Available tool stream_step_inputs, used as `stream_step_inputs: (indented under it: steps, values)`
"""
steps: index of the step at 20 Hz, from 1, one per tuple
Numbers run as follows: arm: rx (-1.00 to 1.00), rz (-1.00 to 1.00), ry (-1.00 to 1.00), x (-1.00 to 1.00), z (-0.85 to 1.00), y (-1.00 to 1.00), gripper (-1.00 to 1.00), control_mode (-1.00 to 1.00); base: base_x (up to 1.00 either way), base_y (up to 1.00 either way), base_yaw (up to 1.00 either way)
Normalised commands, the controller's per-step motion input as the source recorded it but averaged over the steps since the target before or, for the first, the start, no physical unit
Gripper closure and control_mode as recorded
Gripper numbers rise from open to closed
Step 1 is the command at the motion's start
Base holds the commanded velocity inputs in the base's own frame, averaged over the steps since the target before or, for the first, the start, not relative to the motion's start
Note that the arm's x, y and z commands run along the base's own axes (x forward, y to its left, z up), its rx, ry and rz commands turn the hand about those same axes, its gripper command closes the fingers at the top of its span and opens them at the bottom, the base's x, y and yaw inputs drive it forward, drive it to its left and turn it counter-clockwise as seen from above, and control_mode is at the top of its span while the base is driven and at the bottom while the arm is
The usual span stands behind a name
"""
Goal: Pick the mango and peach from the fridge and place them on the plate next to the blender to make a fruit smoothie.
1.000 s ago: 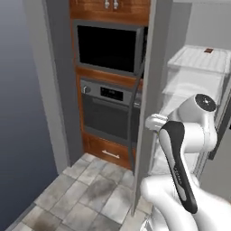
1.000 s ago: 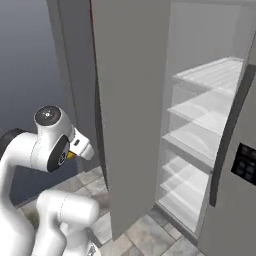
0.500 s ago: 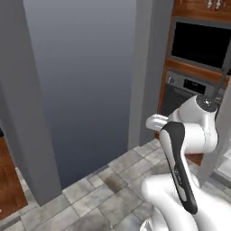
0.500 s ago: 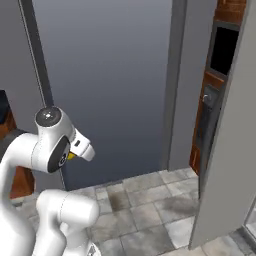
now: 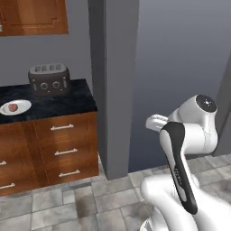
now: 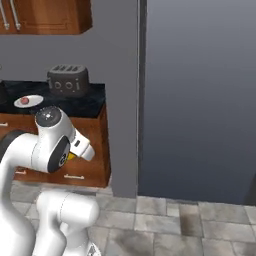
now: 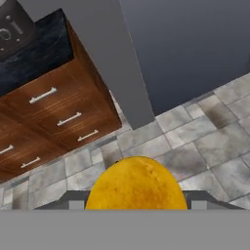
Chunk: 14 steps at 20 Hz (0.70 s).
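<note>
Base has swung off the fridge: the black stone bench [image 5: 54, 104] now sits upper left. Your pincer [image 7: 136, 207] is clenched on the smooth yellow-orange mango [image 7: 136, 184]. Round reddish peach [image 5: 13, 107] already lies on the small white plate [image 5: 22, 104], so drive left and deliver.

— What lies past the hand?
— A grey stone-tiled floor [image 7: 195, 132], mottled with dark patches.
— And beyond it?
— A brown wooden drawer cabinet with silver bar handles [image 7: 63, 117], under a black speckled stone countertop [image 5: 54, 101]. Above hangs a brown wooden wall cupboard [image 5: 36, 17] on a plain grey wall [image 6: 100, 55].
</note>
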Motion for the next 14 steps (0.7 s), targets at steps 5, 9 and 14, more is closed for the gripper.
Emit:
stream_step_inputs:
  steps: [5,9,14]
  values:
    - [0.0,0.0,0.0,0.0,0.0,0.0,1.0,1.0,0.58,0.81,0.46]
    - [0.0,0.0,0.0,0.0,0.0,0.0,1.0,1.0,1.0,0.41,0.28]
    - [0.0,0.0,0.0,0.0,0.0,0.0,1.0,1.0,1.0,0.87,0.19]
